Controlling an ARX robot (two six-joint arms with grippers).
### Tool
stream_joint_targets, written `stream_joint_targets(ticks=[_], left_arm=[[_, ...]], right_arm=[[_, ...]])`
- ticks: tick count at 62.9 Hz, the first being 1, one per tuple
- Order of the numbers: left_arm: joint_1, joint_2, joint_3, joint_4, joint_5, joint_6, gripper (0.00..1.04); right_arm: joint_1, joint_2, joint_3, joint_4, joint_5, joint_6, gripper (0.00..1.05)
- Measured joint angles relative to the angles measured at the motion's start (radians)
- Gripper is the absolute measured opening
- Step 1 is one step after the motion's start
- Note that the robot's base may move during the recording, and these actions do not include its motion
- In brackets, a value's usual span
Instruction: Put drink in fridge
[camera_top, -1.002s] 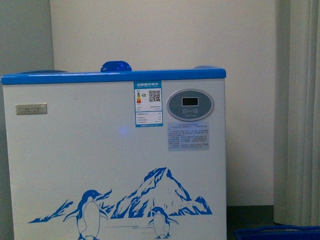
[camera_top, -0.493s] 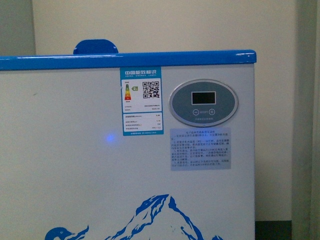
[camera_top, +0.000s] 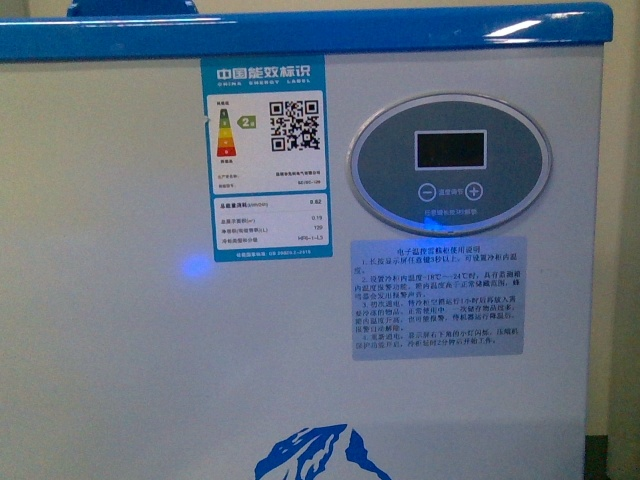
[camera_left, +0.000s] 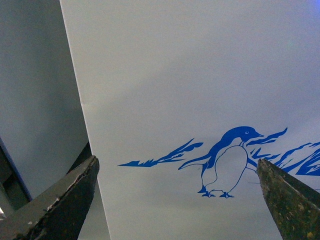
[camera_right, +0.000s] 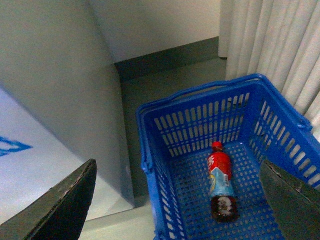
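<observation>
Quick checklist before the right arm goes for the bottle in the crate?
1. Small red-capped plastic bottle located, lying on its side in blue plastic crate: ok.
2. Nothing covering the bottle: ok.
3. Right gripper open, empty: ok.
4. Left gripper open, empty: ok.
5. White chest fridge top open: cannot tell; the front view shows only its front wall and blue rim.

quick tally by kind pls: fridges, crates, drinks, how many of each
fridge: 1
crate: 1
drink: 1
total: 3
</observation>
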Motion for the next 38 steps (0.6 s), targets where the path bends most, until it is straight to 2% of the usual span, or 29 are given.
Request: stream_joint_targets(ticks=[2,5,8,12,20,24,38], left_arm=[[0.0,0.0,0.0,0.0,0.0,0.0,0.97],[0.0,0.0,0.0,0.0,0.0,0.0,0.97],[0.0,0.0,0.0,0.0,0.0,0.0,0.97],[0.0,0.0,0.0,0.0,0.0,0.0,0.97],[0.0,0.0,0.0,0.0,0.0,0.0,0.97],[0.0,0.0,0.0,0.0,0.0,0.0,0.97],[0.0,0.0,0.0,0.0,0.0,0.0,0.97]], right_arm=[[-0.082,0.093,0.031,0.046,-0.072,-0.024,0.97],[-0.18,0.268,0.075,0.129,-0.126,-0.067,0.97],[-0.246,0.47,0.12,0.227,-0.123,-0.105,0.97],[-0.282,0.779,0.207,0.362,-0.093,-0.143,0.97],[-0.259,1.188,0.336,0.463,-0.097,-0.174,0.97],[-0.231,1.4,0.407,0.518,-0.068,-0.19,0.97],[-0.166,1.852,0.595,0.627,-0.023,-0.164,0.97]])
